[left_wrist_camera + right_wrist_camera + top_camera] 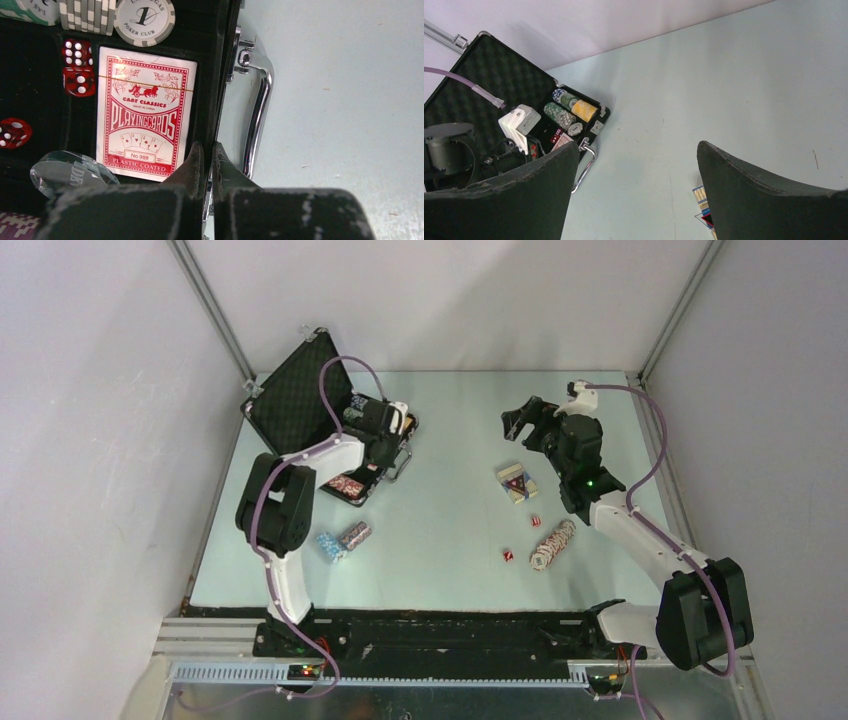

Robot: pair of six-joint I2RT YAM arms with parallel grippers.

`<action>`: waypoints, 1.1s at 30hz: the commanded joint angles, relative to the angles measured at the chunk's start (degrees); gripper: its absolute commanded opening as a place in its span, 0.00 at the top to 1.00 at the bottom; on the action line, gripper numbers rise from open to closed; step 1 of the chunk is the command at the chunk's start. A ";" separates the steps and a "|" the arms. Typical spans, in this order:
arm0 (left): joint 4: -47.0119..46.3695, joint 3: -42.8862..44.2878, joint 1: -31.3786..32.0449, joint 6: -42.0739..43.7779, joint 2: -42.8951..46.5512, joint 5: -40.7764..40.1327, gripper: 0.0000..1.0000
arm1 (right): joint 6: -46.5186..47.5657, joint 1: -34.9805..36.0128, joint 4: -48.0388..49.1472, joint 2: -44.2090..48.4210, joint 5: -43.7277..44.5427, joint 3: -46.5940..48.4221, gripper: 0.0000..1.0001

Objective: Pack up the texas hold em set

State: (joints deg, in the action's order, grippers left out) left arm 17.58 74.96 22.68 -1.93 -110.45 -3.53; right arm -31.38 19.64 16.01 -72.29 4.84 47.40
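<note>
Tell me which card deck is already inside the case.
The red Cart Classics deck, lying in the case beside the red dice. The other deck lies out on the table.

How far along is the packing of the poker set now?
Done: a red boxed card deck, red dice and chip rows lie in the open black foam-lined case. In hand: nothing seen; the left pincer is shut at its front edge, the right pincer open. Left: table chips, second deck, two dice, closing.

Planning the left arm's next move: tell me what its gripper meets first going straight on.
Probably the case's front wall, straight ahead of the left gripper, between card deck and handle; depth is unclear.
</note>
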 commanded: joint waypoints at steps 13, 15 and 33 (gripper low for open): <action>1.18 -5.02 16.29 -4.33 10.38 5.90 1.00 | -1.54 -0.67 -0.65 -0.14 2.70 0.40 0.10; 0.87 -5.67 17.24 -4.43 11.38 5.54 1.00 | -1.67 -0.68 -0.78 -0.13 2.87 0.41 0.10; -1.93 -8.93 23.70 -0.23 22.20 -1.47 0.49 | -1.12 0.46 -1.13 0.09 4.65 0.41 0.10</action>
State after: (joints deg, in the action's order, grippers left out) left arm 19.68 63.77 45.89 -0.12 -94.80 -4.14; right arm -32.58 19.77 14.06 -72.36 8.08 47.40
